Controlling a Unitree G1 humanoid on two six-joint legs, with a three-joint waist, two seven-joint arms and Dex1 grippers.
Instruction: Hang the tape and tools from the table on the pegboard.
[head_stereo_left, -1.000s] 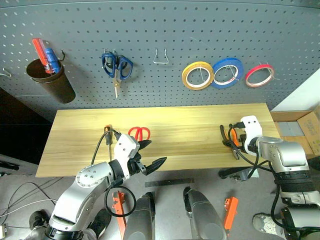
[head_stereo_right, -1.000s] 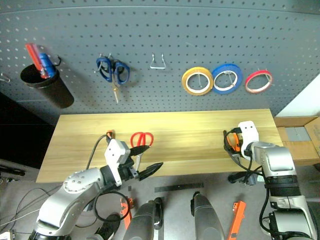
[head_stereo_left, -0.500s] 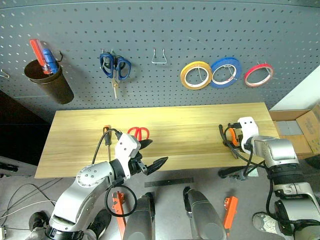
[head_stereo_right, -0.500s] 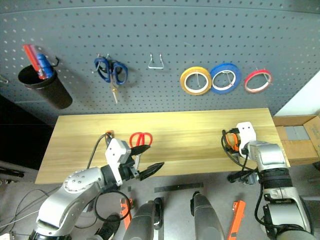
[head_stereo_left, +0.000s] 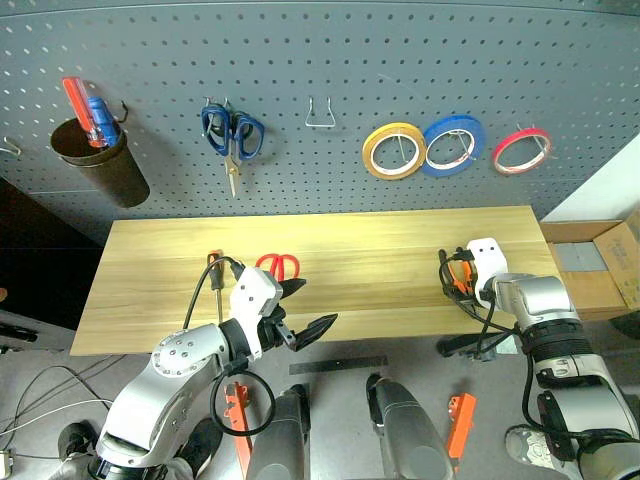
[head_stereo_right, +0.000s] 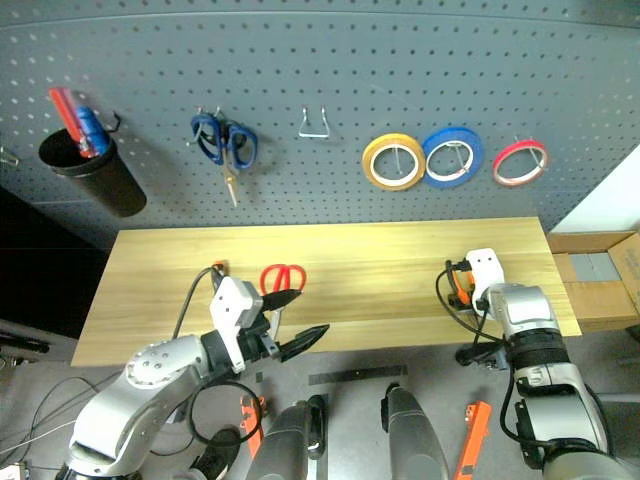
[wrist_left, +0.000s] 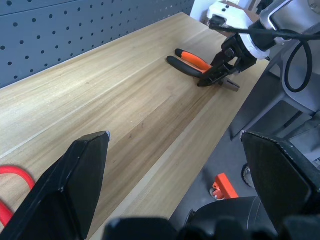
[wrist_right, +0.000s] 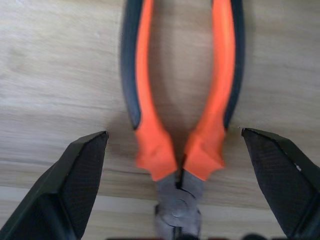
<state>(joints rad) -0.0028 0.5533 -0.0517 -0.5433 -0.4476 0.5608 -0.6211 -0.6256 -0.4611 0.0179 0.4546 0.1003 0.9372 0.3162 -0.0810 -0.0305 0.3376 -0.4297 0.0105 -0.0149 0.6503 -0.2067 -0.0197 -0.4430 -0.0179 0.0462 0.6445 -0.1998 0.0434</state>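
So the pliers (wrist_right: 180, 125) are lying flat near the right end of the tabletop (head_stereo_left: 350, 250), orange-and-black handles pointing toward the pegboard (head_stereo_left: 330, 60). The right claw (wrist_right: 175, 175) is sitting right over them with its 2 fingers spread wide, 1 on each side of the handles near the pivot, not pinching anything yet. Compared with a second ago that claw has been dropping down and nosing in closer over the pliers, so my guess is the grab is about to happen.

The left claw (head_stereo_left: 308, 322) is hanging at the front edge of the tabletop, also spread wide and holding nothing, and it hasn't budged. Just behind it the red-handled scissors (head_stereo_left: 279, 266) and the little screwdriver (head_stereo_left: 214, 268) are waiting on the wood, untouched.

The red tape (head_stereo_left: 520, 150) is already hanging on the pegboard at the far right, next to a blue roll (head_stereo_left: 454, 145) and a yellow roll (head_stereo_left: 396, 151). So that's 1 item looking done and 3 tools to go.

Further out on the board: blue-handled scissors (head_stereo_left: 233, 135), an empty wire hook (head_stereo_left: 320, 113), and a dark cup (head_stereo_left: 100, 165) with red and blue markers in it. The tabletop is light yellowish wood. Off to the right there's a cardboard box (head_stereo_left: 600, 265), and cables are trailing on the grey floor (head_stereo_left: 330, 365) below.
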